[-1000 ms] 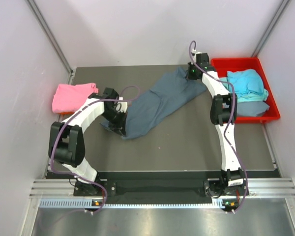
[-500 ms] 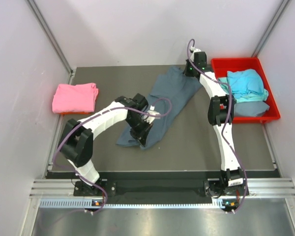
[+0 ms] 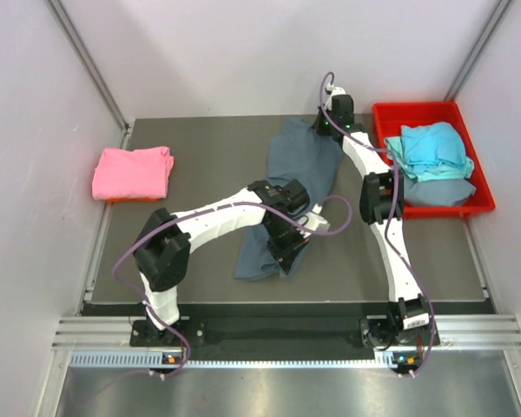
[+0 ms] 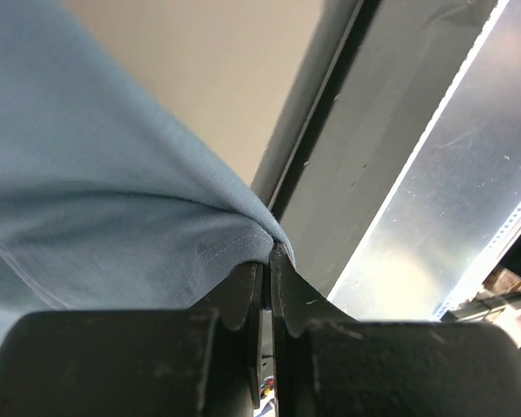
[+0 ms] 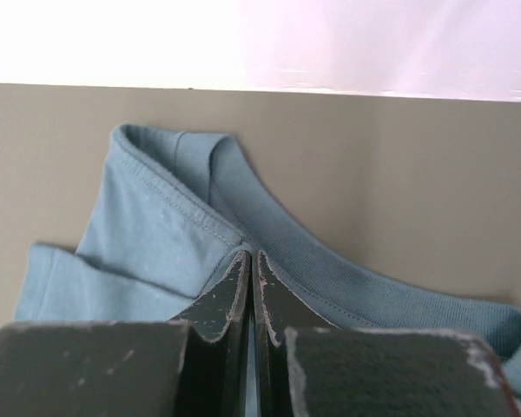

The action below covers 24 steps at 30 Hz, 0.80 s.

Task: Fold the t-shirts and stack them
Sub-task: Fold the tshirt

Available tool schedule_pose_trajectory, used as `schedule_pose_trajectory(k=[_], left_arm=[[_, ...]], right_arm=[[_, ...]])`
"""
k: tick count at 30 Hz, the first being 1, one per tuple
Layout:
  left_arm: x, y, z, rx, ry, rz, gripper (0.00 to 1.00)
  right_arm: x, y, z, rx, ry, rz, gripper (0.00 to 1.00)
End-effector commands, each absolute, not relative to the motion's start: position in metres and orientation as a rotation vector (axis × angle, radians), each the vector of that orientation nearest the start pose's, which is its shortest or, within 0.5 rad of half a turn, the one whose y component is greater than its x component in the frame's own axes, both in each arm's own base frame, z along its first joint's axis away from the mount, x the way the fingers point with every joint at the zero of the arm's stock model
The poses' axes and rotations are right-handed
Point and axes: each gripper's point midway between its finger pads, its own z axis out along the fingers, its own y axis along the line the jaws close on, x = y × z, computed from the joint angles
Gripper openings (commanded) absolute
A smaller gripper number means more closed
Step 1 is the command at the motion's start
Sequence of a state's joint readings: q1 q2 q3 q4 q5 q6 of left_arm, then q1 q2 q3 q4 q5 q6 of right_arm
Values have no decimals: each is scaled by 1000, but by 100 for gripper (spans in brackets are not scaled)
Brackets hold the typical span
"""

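To the left of the red bin [image 3: 417, 107] and nearer than it, the left gripper [image 4: 269, 261] pinches the near end of the grey-blue t-shirt [image 3: 300, 169]. The shirt runs across the table toward the bin's far left corner, where the right gripper [image 5: 252, 261] pinches its collar.

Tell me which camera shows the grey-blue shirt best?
The top external view: nearly all of the grey-blue t-shirt shows, between the left end effector and right end effector. The left wrist view shows only the shirt's near end; the right wrist, only the collar.
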<state>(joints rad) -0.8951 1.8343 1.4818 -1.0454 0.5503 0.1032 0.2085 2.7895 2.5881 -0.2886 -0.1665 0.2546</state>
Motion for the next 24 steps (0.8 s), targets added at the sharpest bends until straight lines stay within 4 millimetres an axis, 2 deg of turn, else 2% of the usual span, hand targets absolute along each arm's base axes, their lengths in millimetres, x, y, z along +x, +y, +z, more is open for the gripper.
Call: schedule_pose_trajectory(k=[1, 4, 6, 7, 8, 9, 10, 11, 13, 14, 15, 16, 18, 19, 20, 21, 23, 24], left_arm=[[126, -340, 122, 1611, 2595, -982, 0], [124, -349, 121, 1642, 2570, -973, 0], [127, -353, 122, 1646, 2554, -959, 3], [129, -356, 125, 1646, 2540, -954, 16], [132, -357, 126, 1648, 2524, -935, 24], [136, -357, 126, 1645, 2514, -898, 31], [138, -359, 131, 1650, 2489, -897, 36], [138, -360, 133, 1661, 2470, -893, 48], [141, -363, 138, 1669, 2440, -878, 55], [143, -366, 145, 1675, 2404, -880, 57], [146, -368, 148, 1669, 2389, -869, 59], [153, -370, 156, 1654, 2357, -840, 62], [163, -370, 163, 1632, 2330, -792, 64], [167, -370, 170, 1617, 2308, -775, 66], [176, -366, 172, 1575, 2312, -709, 66], [183, -360, 173, 1541, 2321, -681, 68], [193, -344, 170, 1450, 2363, -618, 68], [209, -330, 169, 1356, 2408, -607, 68]], right_arm=[[714, 197, 120, -61, 1906, 479, 0], [715, 192, 126, -47, 1900, 463, 0], [716, 180, 134, -42, 1897, 444, 11], [717, 174, 149, -40, 1877, 433, 22], [718, 169, 158, -40, 1861, 425, 41], [720, 157, 169, -36, 1839, 411, 46], [719, 150, 191, -48, 1807, 395, 51], [720, 143, 203, -46, 1785, 383, 61], [718, 123, 219, -28, 1773, 357, 64], [711, 116, 244, -23, 1757, 352, 65], [707, 106, 252, -11, 1763, 343, 66], [696, 102, 271, -4, 1760, 343, 67], [678, 91, 277, 35, 1812, 361, 68], [666, 89, 260, 55, 1880, 379, 68], [641, 94, 280, 49, 1902, 431, 69], [626, 96, 278, 92, 1940, 489, 69], [572, 107, 260, 109, 2071, 607, 68], [552, 114, 253, 148, 2117, 679, 67]])
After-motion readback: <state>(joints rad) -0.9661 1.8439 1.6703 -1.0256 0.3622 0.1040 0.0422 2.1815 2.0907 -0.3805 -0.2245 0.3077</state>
